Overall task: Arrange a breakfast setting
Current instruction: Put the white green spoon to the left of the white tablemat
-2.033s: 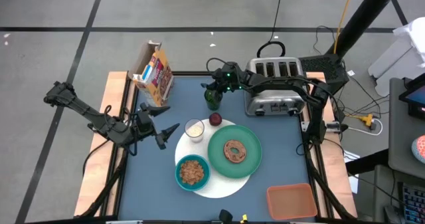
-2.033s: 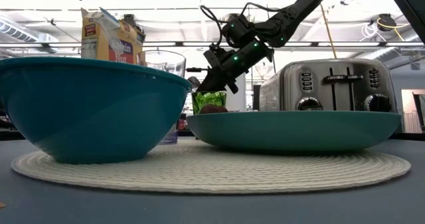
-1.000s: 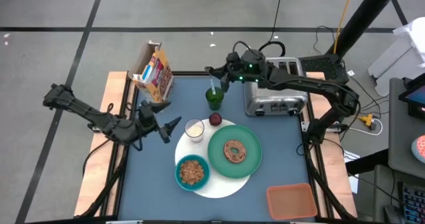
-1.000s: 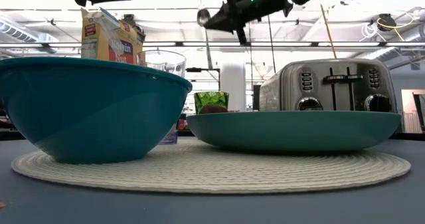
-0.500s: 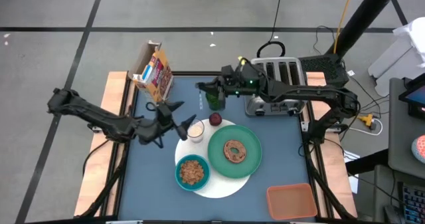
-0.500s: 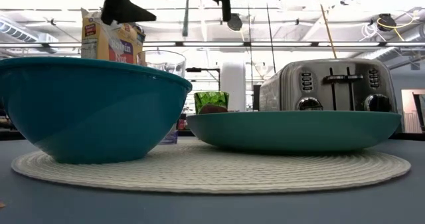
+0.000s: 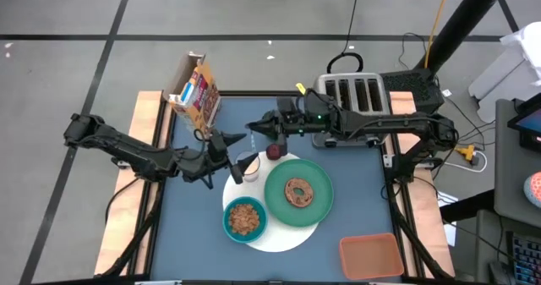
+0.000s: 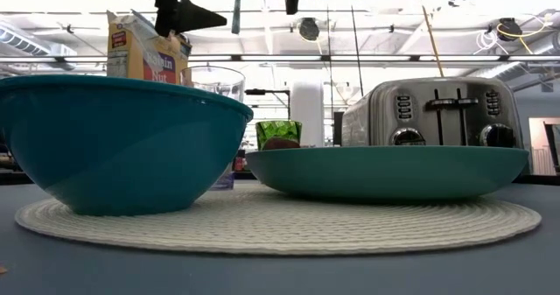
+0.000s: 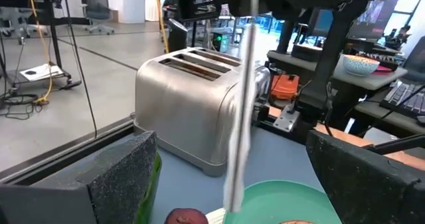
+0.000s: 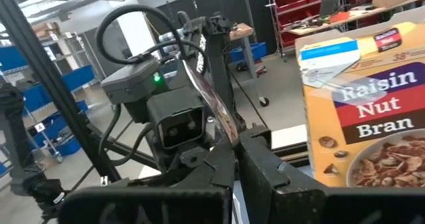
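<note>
— Just above centre in the high view, what is the right claw [image 7: 256, 127] doing?

— It reaches in from the right of the frame, past the front of the toaster [image 7: 355, 89]; its fingers are clamped on the spoon [image 10: 211, 94], which rises slanted between them in the right wrist view.

— And the left claw [image 7: 232, 156]?

— It comes in from the left side and sits at the left edge of the small milk glass [image 7: 246, 163]; its fingers [image 9: 113, 177] are spread wide; in the left wrist view the spoon [image 9: 240, 117] hangs upright in the gap between them; I cannot tell whether they touch it.

— Where is the rest of the setting?

— On the large white round disc [image 7: 283, 234], lower centre of the desk [image 7: 203, 226]; the green plate [image 7: 317, 209] lies on its right part with the brown bagel [image 7: 297, 192] in the middle; the smaller teal bowl [image 7: 225, 220] is at its lower left, holding brown cereal; the glass stands at its upper left edge; the red fruit [image 7: 274, 151] is just beside the plate's upper left rim.

— And the green cup?

— From above the right arm hides it; in the low view the green cup [image 8: 277, 133] stands upright behind the plate, with the red fruit in front of it.

— Anything else on the desk?

— A cereal box [image 7: 196, 92] stands at the upper left corner; an orange-brown tray [image 7: 370, 255] lies at the lower right, well apart from the setting.
</note>
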Motion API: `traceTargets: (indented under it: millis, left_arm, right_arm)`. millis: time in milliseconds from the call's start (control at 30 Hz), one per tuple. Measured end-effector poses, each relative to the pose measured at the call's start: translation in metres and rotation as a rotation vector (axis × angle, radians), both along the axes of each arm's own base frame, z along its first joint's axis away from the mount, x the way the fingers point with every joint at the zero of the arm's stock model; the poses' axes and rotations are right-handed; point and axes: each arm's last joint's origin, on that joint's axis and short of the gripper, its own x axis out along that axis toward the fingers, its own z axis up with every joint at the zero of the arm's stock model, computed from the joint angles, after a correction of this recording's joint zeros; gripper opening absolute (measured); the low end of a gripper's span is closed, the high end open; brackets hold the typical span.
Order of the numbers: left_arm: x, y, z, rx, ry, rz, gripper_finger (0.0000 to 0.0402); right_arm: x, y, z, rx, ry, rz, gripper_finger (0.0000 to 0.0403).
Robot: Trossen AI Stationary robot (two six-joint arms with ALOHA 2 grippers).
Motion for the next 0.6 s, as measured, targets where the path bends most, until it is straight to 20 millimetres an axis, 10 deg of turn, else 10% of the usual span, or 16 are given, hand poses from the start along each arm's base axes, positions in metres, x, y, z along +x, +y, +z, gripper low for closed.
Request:
traceTargets:
  millis: [600]
  left_arm:
    - [0.001,-0.001,0.001,0.022,0.003,-0.057,0.0213]
  right_arm:
    - [0.002,0.013,0.001,-0.015,-0.009,0.032,0.0008]
